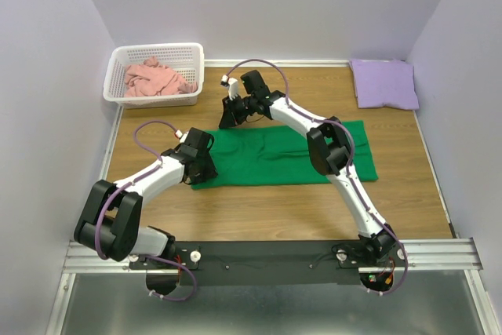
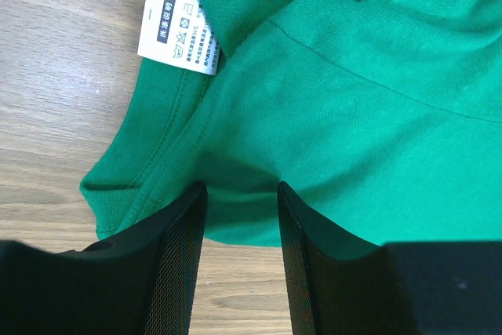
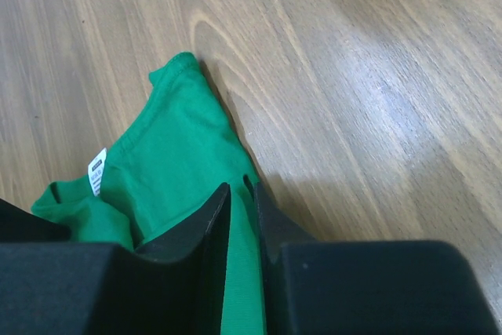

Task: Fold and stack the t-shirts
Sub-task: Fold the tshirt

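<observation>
The bright green t-shirt (image 1: 290, 151) lies flat as a long folded band across the middle of the wooden table. My left gripper (image 1: 204, 174) is at its near left corner. In the left wrist view the jaws (image 2: 241, 194) stand apart over the shirt's edge (image 2: 376, 100), near the white neck label (image 2: 179, 25). My right gripper (image 1: 230, 119) is at the far left corner. In the right wrist view it (image 3: 241, 194) is slightly open over a strip of green cloth (image 3: 180, 154). The lavender t-shirt (image 1: 384, 84) lies folded at the back right. The salmon pink t-shirt (image 1: 153, 78) is crumpled in the basket.
The white lattice basket (image 1: 157, 49) stands at the back left corner. Walls close in the table on the left, back and right. Bare wood (image 1: 274, 209) lies between the green shirt and the arm bases.
</observation>
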